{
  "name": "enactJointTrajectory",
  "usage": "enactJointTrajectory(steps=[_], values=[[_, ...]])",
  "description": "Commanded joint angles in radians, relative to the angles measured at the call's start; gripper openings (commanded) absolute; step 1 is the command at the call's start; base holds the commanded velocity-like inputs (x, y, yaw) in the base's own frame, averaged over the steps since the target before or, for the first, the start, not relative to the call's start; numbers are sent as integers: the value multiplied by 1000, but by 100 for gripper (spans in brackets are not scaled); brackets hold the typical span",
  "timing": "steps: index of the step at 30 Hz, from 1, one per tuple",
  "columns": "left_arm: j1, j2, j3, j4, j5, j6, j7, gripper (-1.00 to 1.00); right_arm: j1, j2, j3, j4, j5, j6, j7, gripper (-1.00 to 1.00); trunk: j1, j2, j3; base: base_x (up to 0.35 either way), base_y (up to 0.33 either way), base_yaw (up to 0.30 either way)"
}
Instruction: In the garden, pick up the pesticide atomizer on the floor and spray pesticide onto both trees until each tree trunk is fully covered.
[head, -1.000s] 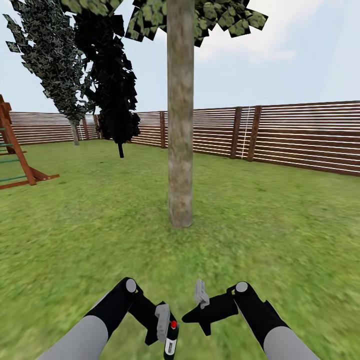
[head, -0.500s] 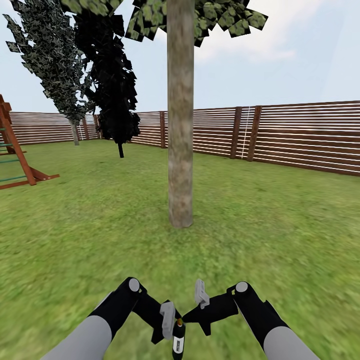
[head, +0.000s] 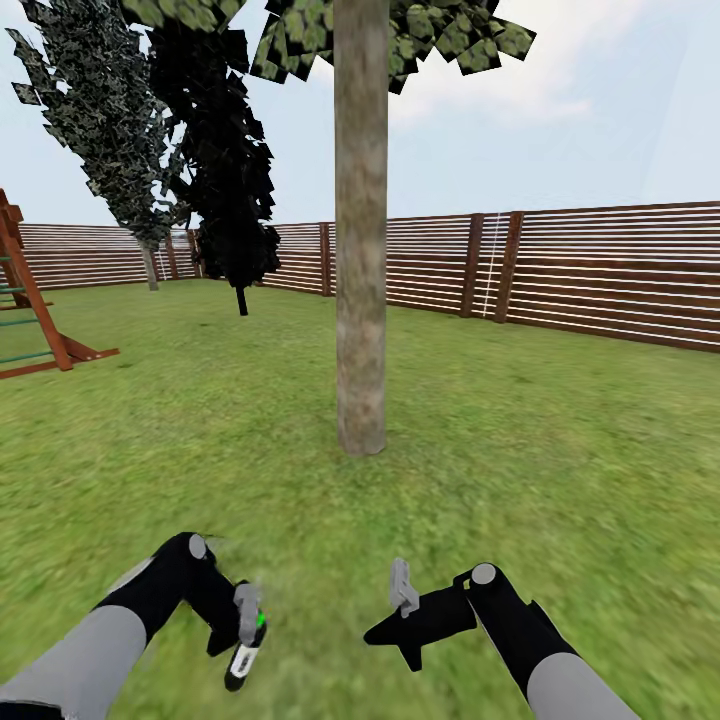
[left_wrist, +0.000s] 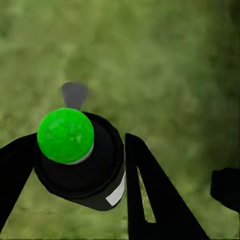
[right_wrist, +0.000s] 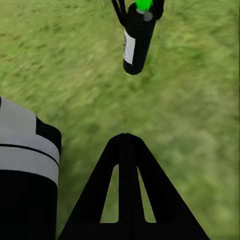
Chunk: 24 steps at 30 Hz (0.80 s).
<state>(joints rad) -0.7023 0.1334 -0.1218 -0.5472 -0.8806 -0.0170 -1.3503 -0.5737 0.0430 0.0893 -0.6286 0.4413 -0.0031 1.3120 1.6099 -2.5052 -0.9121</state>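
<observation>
The pesticide atomizer (left_wrist: 82, 165), gripped between the left gripper's (left_wrist: 75, 165) black fingers, is a black bottle with a white label and a bright green cap. Past the jaws the grass (head: 520, 450) is mottled green. The tree trunk (head: 361, 250) is grey-brown and blotched. The fence (head: 600, 275) is brown with pale horizontal stripes. The right gripper (head: 402, 600) is black with black fingers.

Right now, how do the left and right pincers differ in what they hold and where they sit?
The left pincer is shut on the pesticide atomizer, whose top spot shows green; the right pincer holds nothing. The left pincer sits out to the robot's left, off the tree trunk; the right pincer lies nearer the trunk's line. Both hang low over the grass.
</observation>
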Motion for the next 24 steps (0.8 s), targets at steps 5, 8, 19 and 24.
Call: enactJointTrajectory(steps=[5,8,19,24], values=[[-18,30,322,-2,157,110,334,-100,0,-7,-24,8,-6,7,-71,-100,0,0,0,0,0,0],[-19,15,445,2,298,171,645,-100,3,-76,-196,67,-7,12,-477,-100,0,0,0,0,0,0],[-5,-47,474,279,633,-48,1157,-100,12,-173,-779,318,-110,-228,-920,100,0,0,0,0,0,0],[-5,-103,475,377,660,-93,1373,-100,14,-173,-901,322,-108,-273,-913,100,0,0,0,0,0,0]])
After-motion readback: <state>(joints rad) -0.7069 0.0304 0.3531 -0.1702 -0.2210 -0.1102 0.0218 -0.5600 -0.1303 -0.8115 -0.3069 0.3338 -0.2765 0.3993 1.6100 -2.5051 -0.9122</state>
